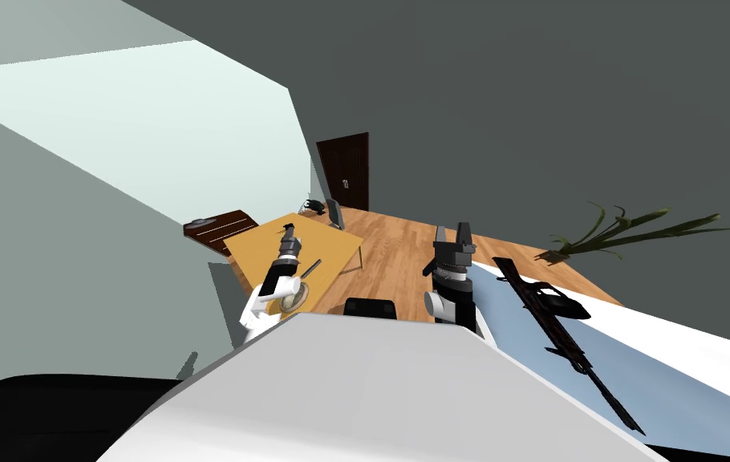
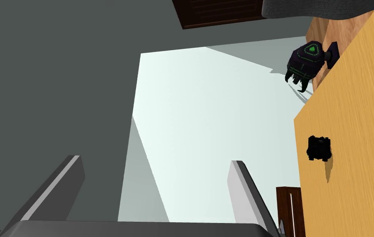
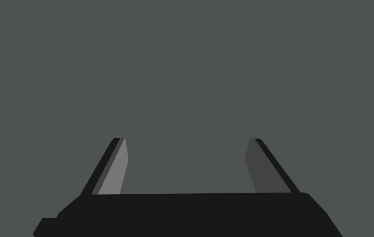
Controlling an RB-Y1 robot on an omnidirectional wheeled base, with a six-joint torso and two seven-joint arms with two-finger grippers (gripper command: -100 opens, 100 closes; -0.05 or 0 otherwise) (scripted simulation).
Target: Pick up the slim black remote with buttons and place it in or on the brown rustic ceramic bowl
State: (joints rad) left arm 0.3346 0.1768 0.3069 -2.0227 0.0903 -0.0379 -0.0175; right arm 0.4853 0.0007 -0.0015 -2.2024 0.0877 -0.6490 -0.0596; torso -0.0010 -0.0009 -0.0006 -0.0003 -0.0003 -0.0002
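Left gripper (image 1: 289, 231) released over the worktop (image 1: 259, 249), remote (image 1: 311, 269) lying free.
The left gripper hung above the yellow wooden worktop with its fingers spread. The slim black remote lay near that arm, toward the worktop's right edge. The bowl (image 1: 298, 295) sat by the near corner, partly behind the forearm. The right gripper (image 3: 187, 140) was raised beside the worktop, also released.
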